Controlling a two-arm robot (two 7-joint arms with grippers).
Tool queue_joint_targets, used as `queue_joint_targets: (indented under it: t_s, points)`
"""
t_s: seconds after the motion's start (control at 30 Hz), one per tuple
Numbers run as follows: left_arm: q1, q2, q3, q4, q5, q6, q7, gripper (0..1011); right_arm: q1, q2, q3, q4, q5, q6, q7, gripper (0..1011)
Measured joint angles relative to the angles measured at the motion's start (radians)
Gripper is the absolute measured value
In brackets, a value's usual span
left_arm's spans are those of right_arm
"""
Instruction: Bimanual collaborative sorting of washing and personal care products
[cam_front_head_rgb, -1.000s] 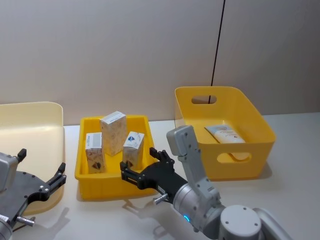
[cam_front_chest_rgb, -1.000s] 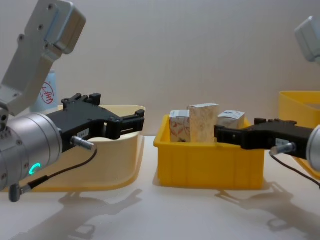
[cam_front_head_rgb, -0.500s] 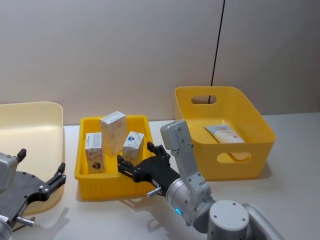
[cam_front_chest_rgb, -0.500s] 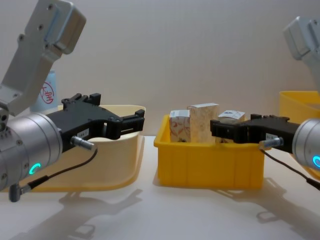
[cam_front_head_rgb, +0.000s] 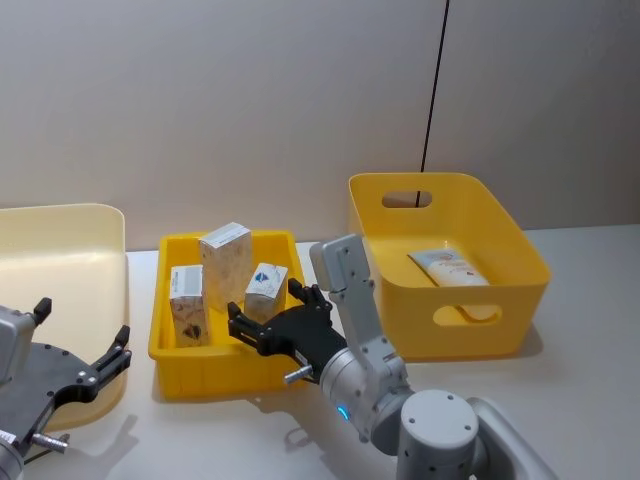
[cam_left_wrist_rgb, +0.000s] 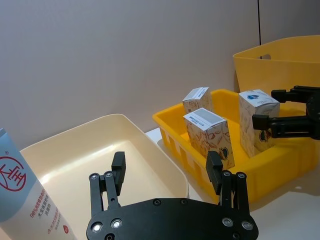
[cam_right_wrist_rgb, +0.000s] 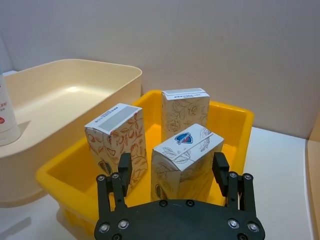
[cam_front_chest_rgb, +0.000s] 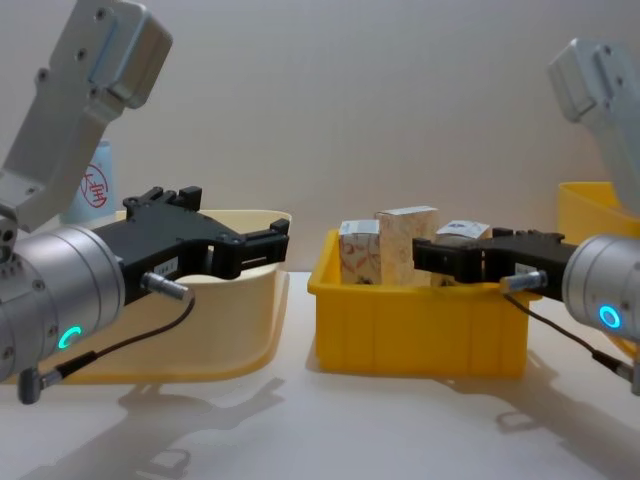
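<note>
Three small cartons stand upright in the shallow yellow tray (cam_front_head_rgb: 205, 368): a blue-logo carton (cam_right_wrist_rgb: 186, 159), one to its left (cam_right_wrist_rgb: 117, 140) and a taller one behind (cam_right_wrist_rgb: 184, 114). My right gripper (cam_right_wrist_rgb: 172, 164) is open over the tray's near rim, one finger on each side of the blue-logo carton (cam_front_head_rgb: 266, 290), not touching it. My left gripper (cam_front_head_rgb: 82, 328) hangs open in front of the cream bin (cam_front_head_rgb: 60, 250), holding nothing. A light blue tube with a red round logo (cam_left_wrist_rgb: 25, 195) stands in that bin. A white tube (cam_front_head_rgb: 450, 267) lies in the deep yellow bin (cam_front_head_rgb: 500, 300).
The cream bin (cam_front_chest_rgb: 250, 300) sits left of the yellow tray (cam_front_chest_rgb: 415, 330), and the deep yellow bin (cam_front_chest_rgb: 590, 205) sits right of it. A grey wall runs close behind all three. Bare white table lies in front of the containers.
My right gripper has moved left and forward over the tray's rim until its open fingers flank the blue-logo carton. The left arm and the cartons have stayed still.
</note>
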Motion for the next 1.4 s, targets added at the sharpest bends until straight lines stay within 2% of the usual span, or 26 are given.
queue_joint_targets:
  t_s: [0.5, 1.4]
  points:
    - [0.0, 0.0, 0.0, 0.0, 0.0, 0.0, 0.0, 1003, 0.03, -0.032, 0.003, 0.048, -0.019, 0.005, -0.012, 1001]
    - [0.0, 0.0, 0.0, 0.0, 0.0, 0.0, 0.0, 1003, 0.05, -0.082, 0.023, 0.079, -0.075, 0.02, -0.097, 1001]
